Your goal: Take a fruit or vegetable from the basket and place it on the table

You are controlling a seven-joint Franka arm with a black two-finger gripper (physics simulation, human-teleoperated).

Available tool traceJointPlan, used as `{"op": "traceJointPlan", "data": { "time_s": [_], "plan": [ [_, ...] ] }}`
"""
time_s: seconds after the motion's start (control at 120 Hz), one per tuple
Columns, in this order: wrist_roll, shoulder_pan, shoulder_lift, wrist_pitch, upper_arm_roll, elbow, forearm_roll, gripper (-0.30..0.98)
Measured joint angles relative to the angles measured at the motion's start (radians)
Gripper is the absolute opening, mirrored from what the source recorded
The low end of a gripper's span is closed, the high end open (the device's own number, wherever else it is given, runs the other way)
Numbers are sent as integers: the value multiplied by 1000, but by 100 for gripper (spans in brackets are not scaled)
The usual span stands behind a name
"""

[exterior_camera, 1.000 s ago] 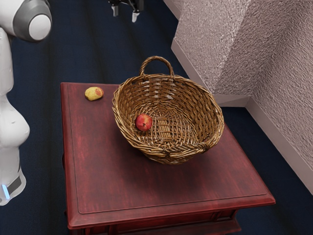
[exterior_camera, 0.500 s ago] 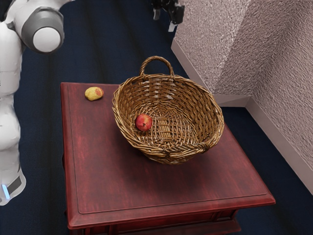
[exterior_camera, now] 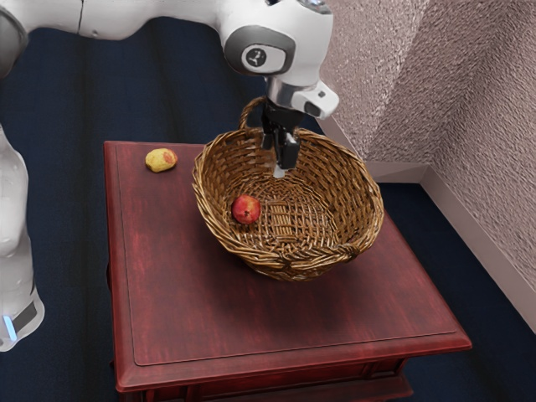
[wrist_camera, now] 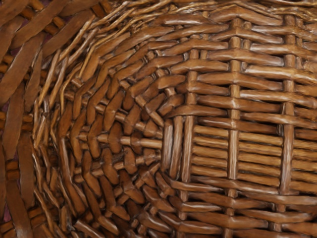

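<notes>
- Arm (exterior_camera: 301, 38): is cut by ext. view's top & left edges.
- Handle (exterior_camera: 246, 113) of basket (exterior_camera: 335, 253): pt. hidden behind arm.
- Bench (exterior_camera: 193, 310): bottom cut, ext. view.

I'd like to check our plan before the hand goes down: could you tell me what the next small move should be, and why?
I'd probably shift the gripper toward the exterior view's left before lowering it: it hangs at the basket, off to the exterior view's right of the red fruit lying inside.
</notes>
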Motion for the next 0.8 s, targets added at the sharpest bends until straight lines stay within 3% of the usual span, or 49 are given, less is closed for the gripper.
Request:
{"op": "traceJointPlan", "data": {
  "time_s": [0.2,0.458,0.8],
  "plan": [
    [-3,-13,-2,-8,-83,-56,-8,67],
    [-6,-11,4,-82,-88,-94,-42,67],
    [-9,-5,12,-15,-84,-155,-65,66]
  ]
}}
